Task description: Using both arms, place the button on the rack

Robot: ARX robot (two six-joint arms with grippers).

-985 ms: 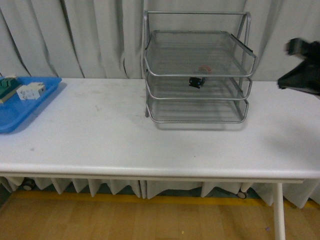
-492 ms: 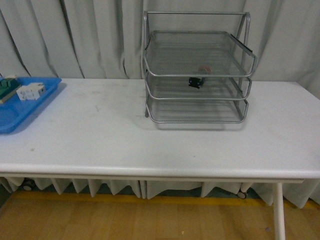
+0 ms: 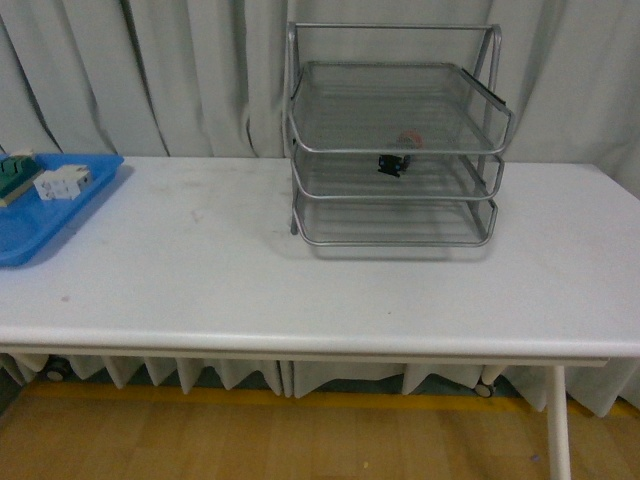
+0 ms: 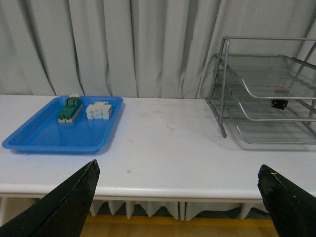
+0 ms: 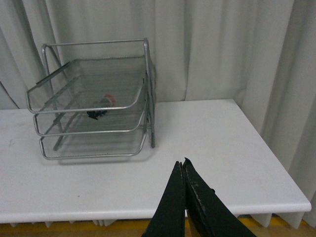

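While the button [image 3: 396, 158] lies on its side in the rack's [image 3: 392, 140] middle tier, both arms hang clear; the left tool [image 4: 177, 197] gapes wide; the right tool [image 5: 183, 165] is pinched closed, empty, above the tabletop [image 3: 300, 280].
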